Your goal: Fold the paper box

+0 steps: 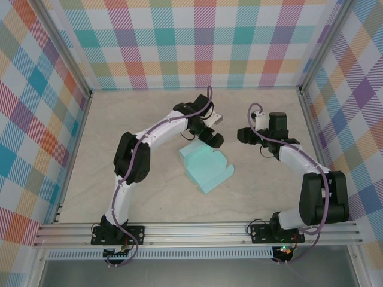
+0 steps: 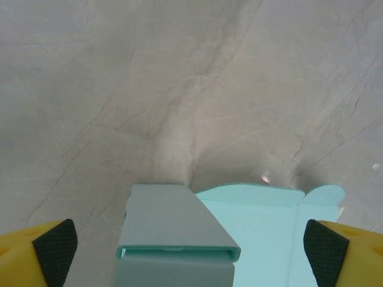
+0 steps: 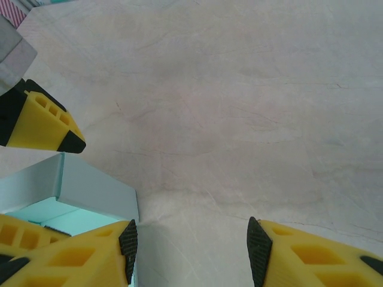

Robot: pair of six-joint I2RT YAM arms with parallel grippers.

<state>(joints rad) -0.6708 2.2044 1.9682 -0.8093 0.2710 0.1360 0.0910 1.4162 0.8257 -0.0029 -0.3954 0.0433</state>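
Mint-turquoise card, the paper box [image 1: 206,170] lies near the middle of the pale marbled table [image 1: 119,131], partly folded. In the left wrist view we see one wall of it [image 2: 176,233] standing up, doubled over at its top edge. A flat panel with a rounded flap spreads out to the right of that wall.

The left gripper [image 1: 211,139] hangs over the box's far edge. Its jaws are spread wide, with a black pad [image 2: 54,251] at either side and the raised wall between them, clear of both. It grasps nothing.

The right gripper [image 1: 243,135] sits just to the right of the left one, near the box's far right side. In its wrist view its fingers [image 3: 258,248] stand apart with bare tabletop between them, so it is released too. The box's raised wall [image 3: 90,191] shows just beside its left finger, and we cannot tell whether the two touch
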